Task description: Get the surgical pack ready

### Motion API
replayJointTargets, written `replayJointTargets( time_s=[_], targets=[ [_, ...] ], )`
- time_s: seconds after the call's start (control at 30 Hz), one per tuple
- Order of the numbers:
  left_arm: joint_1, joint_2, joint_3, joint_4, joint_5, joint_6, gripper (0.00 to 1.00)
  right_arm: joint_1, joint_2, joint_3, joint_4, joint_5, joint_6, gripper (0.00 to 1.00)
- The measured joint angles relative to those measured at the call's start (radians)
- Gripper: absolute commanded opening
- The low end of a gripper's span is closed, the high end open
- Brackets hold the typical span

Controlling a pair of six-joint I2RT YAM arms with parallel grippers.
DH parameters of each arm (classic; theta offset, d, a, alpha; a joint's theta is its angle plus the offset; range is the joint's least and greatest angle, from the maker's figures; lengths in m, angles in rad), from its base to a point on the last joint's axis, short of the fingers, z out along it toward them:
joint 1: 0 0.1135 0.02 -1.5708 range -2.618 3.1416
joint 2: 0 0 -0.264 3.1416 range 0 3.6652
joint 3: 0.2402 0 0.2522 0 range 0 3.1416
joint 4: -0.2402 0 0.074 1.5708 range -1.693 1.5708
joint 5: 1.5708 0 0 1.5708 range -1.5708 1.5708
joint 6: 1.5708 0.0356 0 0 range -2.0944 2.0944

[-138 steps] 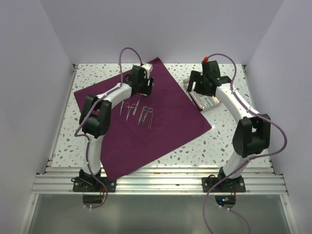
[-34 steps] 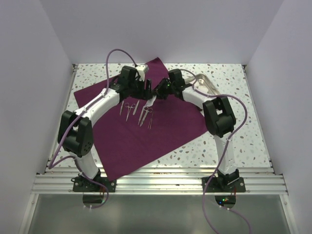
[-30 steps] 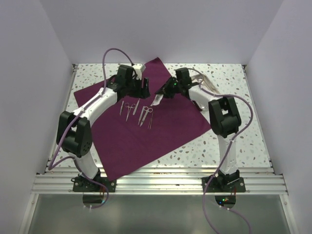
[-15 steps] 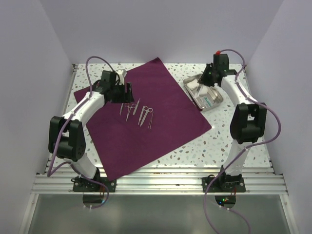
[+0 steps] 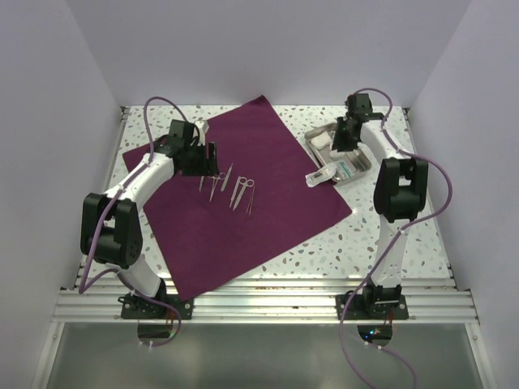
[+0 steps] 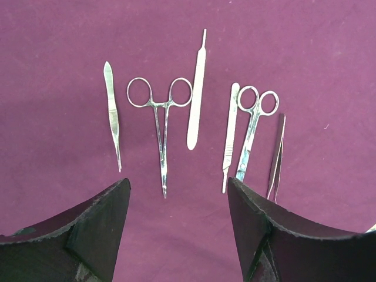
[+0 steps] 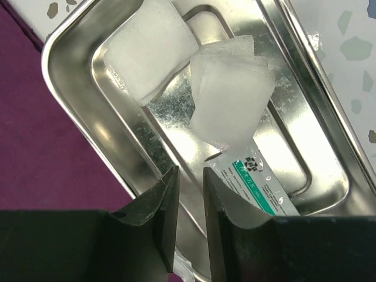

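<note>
- The drape [image 5: 276, 174] lay spread flat as one large sheet over the centre and left of the counter [image 5: 381, 235]. It sat turned like a diamond, with corners near 12, 4, 7 and 10 o'clock.
- It looked like thin, soft cloth: light, limp and without stiffness of its own. It would likely sag and crease wherever it was lifted.
- A row of steel instruments [image 6: 161, 135] lay loose on it, towards 11 o'clock of its middle. I judged they would slide or bunch if the cloth were tugged hard.
- A corner or a bare edge looked the best place to pinch. The 12 and 4 o'clock corners were free of arms and tools.
- The left end effector [image 6: 179, 188] hovered over the instruments, spread wide and grasping nothing.
- The right end effector [image 7: 189, 182] hung over the tray [image 7: 76, 88] at 2 o'clock of the drape. Its fingers were only slightly parted, with nothing between them.
- Gauze [image 7: 158, 50] and a packet [image 7: 258, 188] lay in the tray.
- The counter was hard, speckled and smooth, so the cloth would probably slip across it easily.
- Plain walls [image 5: 49, 121] closed in the left, far and right sides, and a metal rail [image 5: 268, 304] ran along the 6 o'clock edge. Space around the tray was tight.
</note>
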Motion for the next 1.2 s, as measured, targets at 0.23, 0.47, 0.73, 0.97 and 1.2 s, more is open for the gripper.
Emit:
replayJointTargets(
  time_s=[0.23,0.47,0.73,0.97,1.2],
  targets=[
    [0.0,0.0,0.0,-0.005,-0.005,0.0,0.71,0.005,-0.025,-0.008,-0.001,-0.004,0.035,0.67],
    [0.0,0.0,0.0,-0.003,0.009,0.0,0.71,0.006,-0.151,-0.166,0.004,-0.079,0.051,0.66],
    [0.0,0.0,0.0,-0.002,0.038,0.0,0.71,0.006,-0.181,-0.275,0.017,-0.157,0.048,0.61],
    [-0.034,-0.015,-0.008,0.002,0.051,-0.006,0.69,-0.001,-0.181,-0.29,0.036,-0.19,0.045,0.4],
    [-0.239,-0.043,-0.014,0.01,0.024,-0.056,0.67,-0.013,-0.181,-0.303,0.066,-0.199,0.053,0.0]
  ],
)
